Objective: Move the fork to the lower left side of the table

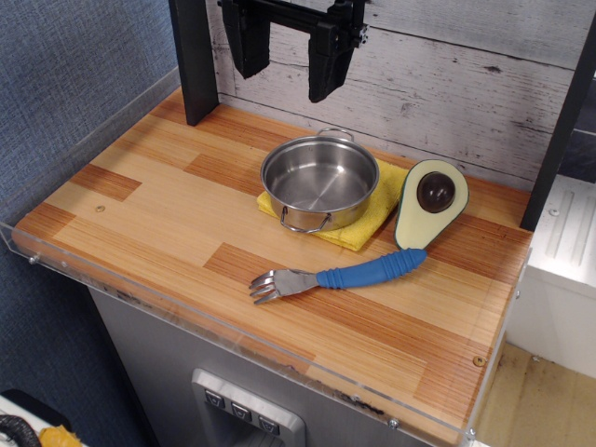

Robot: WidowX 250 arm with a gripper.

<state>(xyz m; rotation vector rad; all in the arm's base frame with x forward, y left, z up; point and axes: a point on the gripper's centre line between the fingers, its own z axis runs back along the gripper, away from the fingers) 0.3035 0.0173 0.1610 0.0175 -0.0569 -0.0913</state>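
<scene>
Blue-handled and silver-tined, the fork (pixel 340 276) is laid flat on the table (pixel 149 200), toward the front-right, just in front of the pot (pixel 319 182) and beside the avocado half (pixel 431 201). Its long axis is set almost left to right, tines to the left and handle slightly raised to the right. The gripper (pixel 289 42) is held high at the rear with its jaws spread and nothing between them. The fork is thus found forward of and below the gripper, slightly to its right; a descent with the jaws set across the handle is judged necessary.
</scene>
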